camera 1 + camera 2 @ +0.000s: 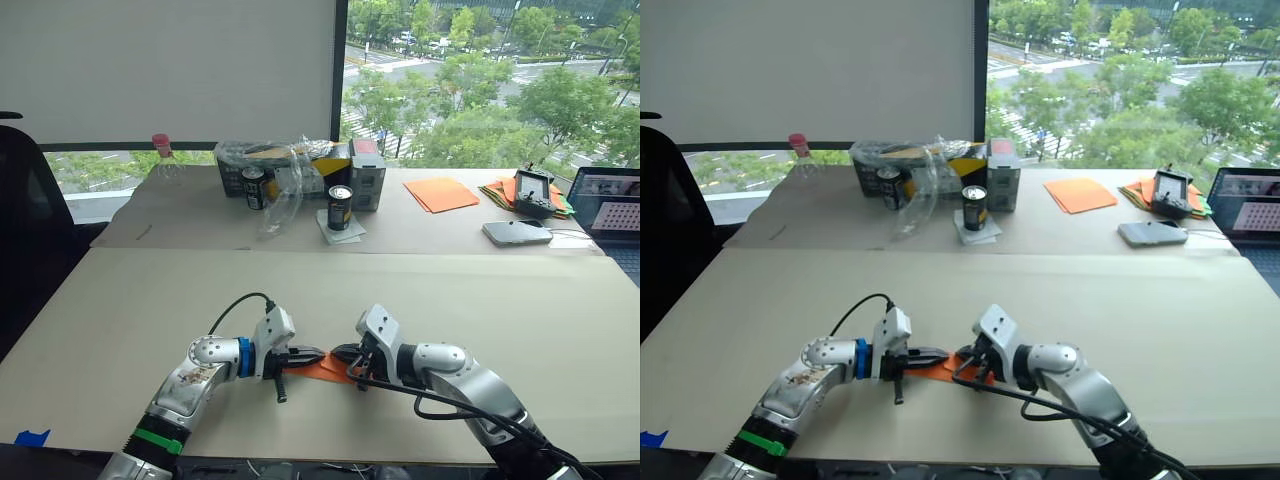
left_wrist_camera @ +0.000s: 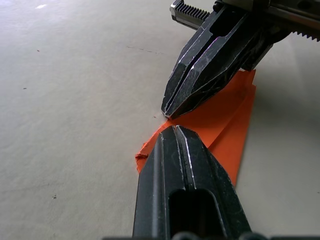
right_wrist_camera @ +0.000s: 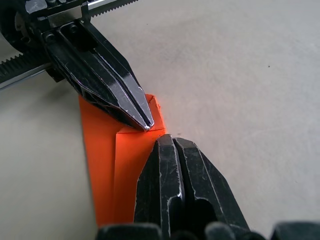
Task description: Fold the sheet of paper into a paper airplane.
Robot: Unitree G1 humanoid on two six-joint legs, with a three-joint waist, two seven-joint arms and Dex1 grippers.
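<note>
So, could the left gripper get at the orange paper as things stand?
Probably yes: the left gripper, shut, already rests its tips on the folded sheet of paper, facing the shut right gripper; nothing lies between.

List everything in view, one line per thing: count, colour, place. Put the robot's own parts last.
sheet of paper: 1, bright orange, folded narrow with layered flaps, flat on the near table between both grippers.
near table: 1, beige, in front of the robot.
far table: 1, beige, by the window.
orange sheets: small stack, orange, far table, right.
multicoloured paper pile: 1, far table, further right.
cans: 2, dark, far table, middle.
plastic bottle: 1, clear with red cap, far table, left.
laptop: 1, dark, far right edge.
blue tape: 1 piece, near table's left front corner.
left gripper: black, shut, tip on the paper.
right gripper: black, shut, tip on the paper.
</note>
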